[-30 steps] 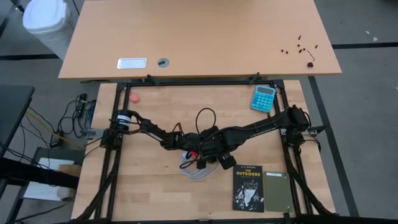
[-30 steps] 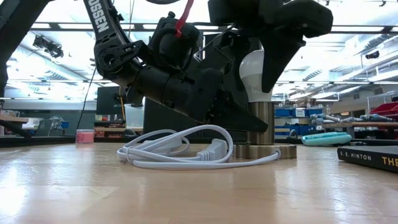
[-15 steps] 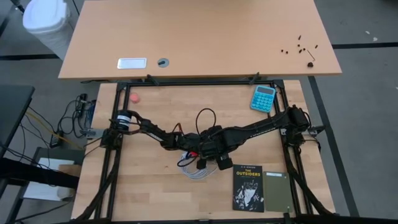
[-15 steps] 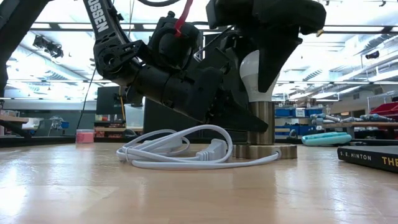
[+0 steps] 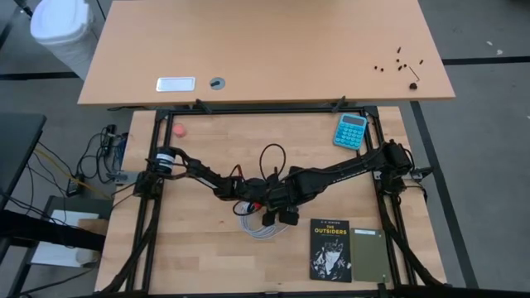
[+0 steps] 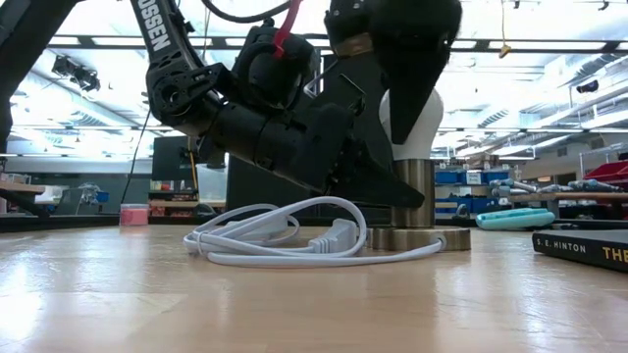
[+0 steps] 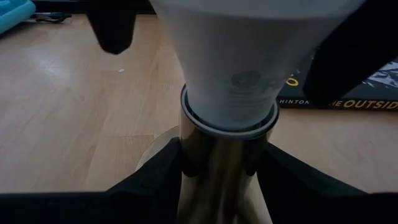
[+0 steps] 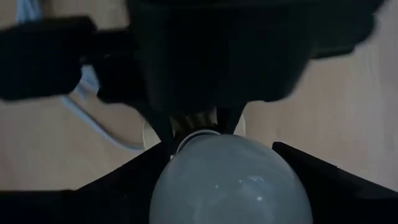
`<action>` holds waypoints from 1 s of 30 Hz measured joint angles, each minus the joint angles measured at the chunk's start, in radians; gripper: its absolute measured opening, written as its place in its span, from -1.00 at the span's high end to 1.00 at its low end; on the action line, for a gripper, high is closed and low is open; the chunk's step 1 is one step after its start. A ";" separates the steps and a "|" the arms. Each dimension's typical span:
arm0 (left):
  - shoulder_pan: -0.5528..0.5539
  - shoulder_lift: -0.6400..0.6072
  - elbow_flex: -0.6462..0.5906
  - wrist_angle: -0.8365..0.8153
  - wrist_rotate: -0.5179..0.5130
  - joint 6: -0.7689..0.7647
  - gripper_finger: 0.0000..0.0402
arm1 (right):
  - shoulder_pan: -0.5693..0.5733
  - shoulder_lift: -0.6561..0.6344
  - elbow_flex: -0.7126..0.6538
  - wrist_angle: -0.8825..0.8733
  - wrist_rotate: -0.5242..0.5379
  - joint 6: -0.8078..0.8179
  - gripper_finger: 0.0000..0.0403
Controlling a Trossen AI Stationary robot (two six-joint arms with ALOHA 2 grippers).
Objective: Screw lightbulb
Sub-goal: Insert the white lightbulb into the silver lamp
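Note:
The white lightbulb (image 6: 414,126) stands upright in the silvery socket (image 6: 416,196), whose round disc base (image 6: 420,238) rests on the table. In the high view both grippers hide it. My left gripper (image 5: 262,199) comes from the table's left, low, and is shut on the socket's stem. My right gripper (image 5: 278,204) comes from above and is shut on the lightbulb's dome (image 8: 230,180). The coiled white cable (image 6: 294,235) lies on the table beside the socket. My left gripper pinches the socket's upright stem (image 7: 217,171) between its two fingers (image 7: 155,183), just under the bulb's neck. The fingers slant down from the table's left and lie across the stem. The socket stands upright on its base. My right gripper holds the lightbulb's wide dome (image 8: 186,186) between its two fingers (image 8: 118,190), one on each side. The fingers point down from above. The bulb stands upright with its neck (image 7: 230,115) in the socket.
A dark book (image 5: 344,248) lies near the table's front right and also shows in the low view (image 6: 584,247). A blue calculator (image 5: 350,130) lies at the far right. A small pink thing (image 5: 179,129) sits at the far left.
My right gripper has turned about its upright axis over the lightbulb, staying above the socket; its wrist block has swung toward the table's left. The bulb and socket stand where they were.

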 joint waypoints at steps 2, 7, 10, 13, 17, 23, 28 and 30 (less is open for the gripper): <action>0.000 0.000 0.000 0.000 -0.005 -0.001 0.09 | 0.000 0.000 0.000 -0.001 -0.003 0.082 -0.42; 0.000 0.000 0.000 0.000 -0.009 -0.005 0.09 | -0.012 0.000 0.000 -0.001 -0.022 0.253 -0.42; 0.000 0.000 0.000 0.002 -0.011 -0.008 0.09 | -0.022 0.000 0.000 0.000 -0.028 0.358 -0.42; 0.000 0.000 -0.001 0.003 -0.014 -0.011 0.09 | -0.034 0.000 0.000 0.001 -0.044 0.435 -0.42; 0.000 0.000 -0.001 0.002 -0.018 -0.011 0.09 | -0.050 -0.001 0.000 0.003 -0.055 0.479 -0.42; 0.001 0.000 0.000 0.004 -0.029 -0.015 0.09 | -0.058 -0.001 0.000 0.006 -0.064 0.435 -0.42; 0.001 0.000 0.000 0.003 -0.030 -0.015 0.09 | -0.058 -0.001 0.000 0.013 -0.051 0.343 -0.42; 0.002 0.000 0.000 0.003 -0.032 -0.015 0.09 | -0.056 -0.001 0.000 0.014 -0.035 0.302 -0.43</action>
